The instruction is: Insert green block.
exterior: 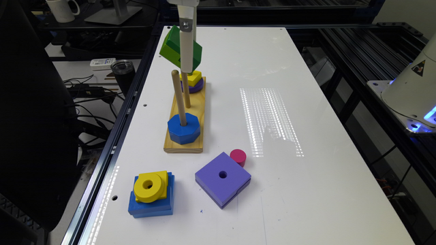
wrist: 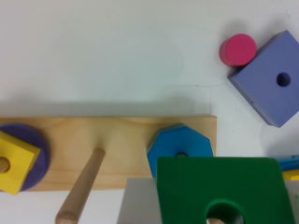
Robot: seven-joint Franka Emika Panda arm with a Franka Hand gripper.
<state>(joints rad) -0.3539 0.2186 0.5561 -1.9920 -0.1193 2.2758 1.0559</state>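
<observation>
The green block (exterior: 175,47) hangs tilted in the air over the near half of the wooden peg base (exterior: 199,102), with my gripper (exterior: 186,66) shut on it. Up close in the wrist view, the green block (wrist: 224,186) sits beside a grey finger (wrist: 138,205), and something tan shows through its round hole. The near peg carries a blue octagon (exterior: 184,128) (wrist: 180,148). The middle peg (exterior: 186,95) (wrist: 86,184) is bare. At the far peg lie a yellow square (exterior: 193,77) (wrist: 14,163) and a purple disc (exterior: 197,86) (wrist: 32,140).
Near the table's front lie a big purple square block (exterior: 223,178) (wrist: 275,84), a pink cylinder (exterior: 237,156) (wrist: 238,49), and a blue stepped block (exterior: 151,206) topped by a yellow ring (exterior: 148,186). The table's edge (exterior: 136,102) runs close to the base on the exterior view's left.
</observation>
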